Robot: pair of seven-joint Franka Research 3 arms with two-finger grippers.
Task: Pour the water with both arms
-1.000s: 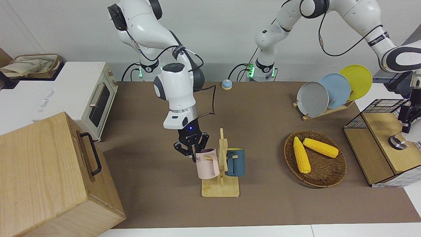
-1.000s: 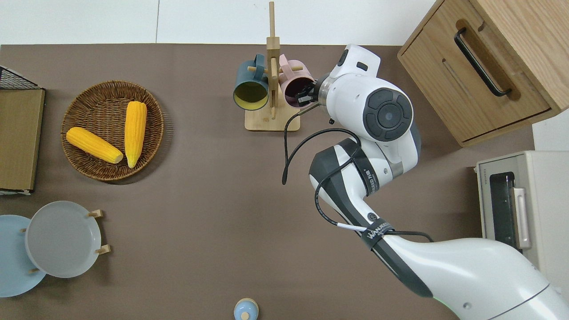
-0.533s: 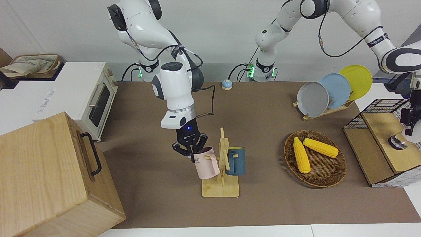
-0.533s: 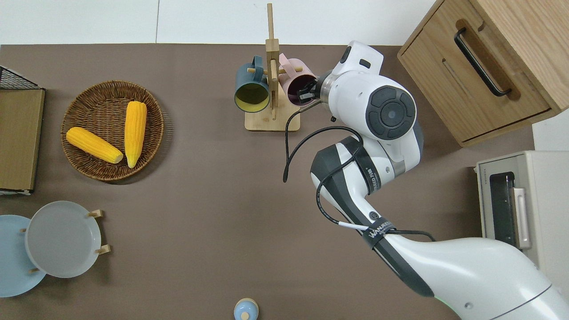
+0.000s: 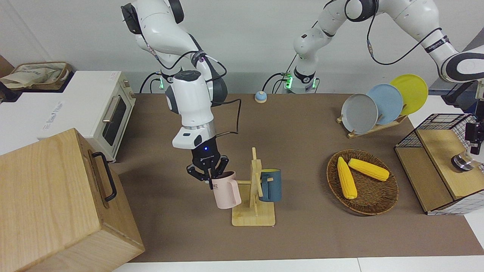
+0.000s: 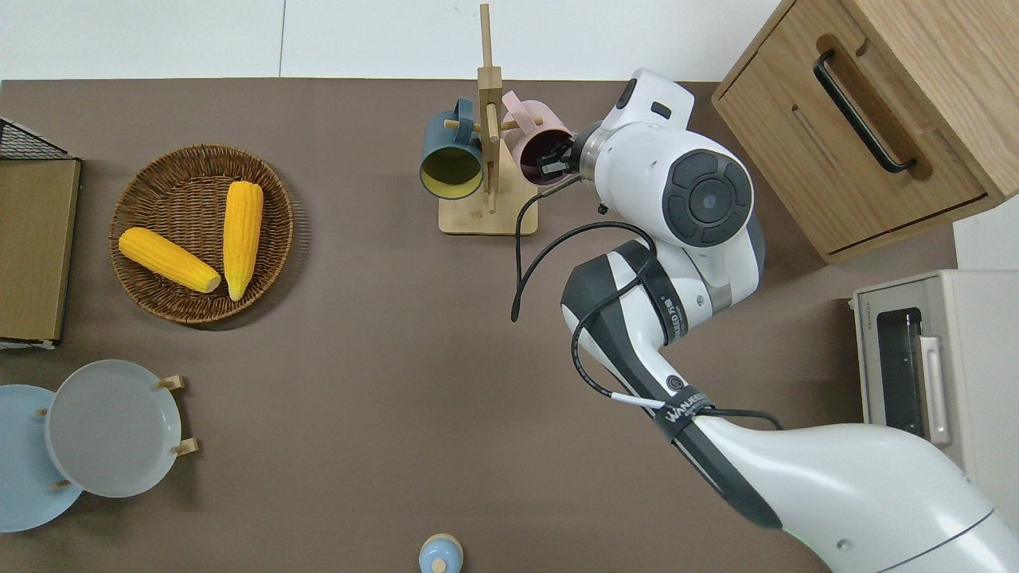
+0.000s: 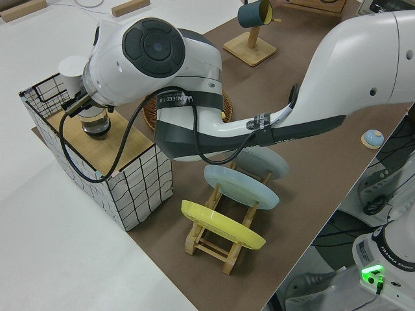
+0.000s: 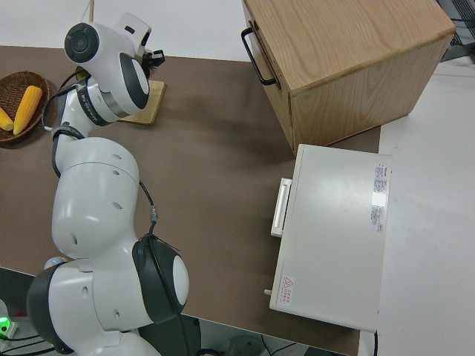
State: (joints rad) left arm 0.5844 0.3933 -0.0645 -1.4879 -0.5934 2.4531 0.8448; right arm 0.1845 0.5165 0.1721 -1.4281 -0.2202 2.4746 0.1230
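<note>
My right gripper (image 5: 210, 176) is shut on the rim of a pink mug (image 5: 226, 190) and holds it tilted just beside the wooden mug rack (image 5: 254, 217). In the overhead view the gripper (image 6: 557, 157) sits at the mug's mouth (image 6: 535, 151), and the mug's handle is near the tip of a rack peg. A dark blue mug (image 5: 270, 186) hangs on the rack's opposite peg. My left gripper (image 7: 81, 102) is gripping the side of a tall white-and-clear vessel (image 7: 96, 123) that stands on the wooden lid of a wire basket (image 5: 440, 170) at the left arm's end of the table.
A large wooden box with a black handle (image 5: 56, 204) and a white toaster oven (image 5: 102, 109) stand at the right arm's end. A wicker basket (image 5: 389, 200) holds two corn cobs. A plate rack (image 5: 378, 105) and a small blue bell (image 5: 260, 96) are nearer the robots.
My right gripper has drawn the pink mug along its peg, away from the rack's post, toward the right arm's end of the table. My left gripper has shifted slightly together with the vessel it grips.
</note>
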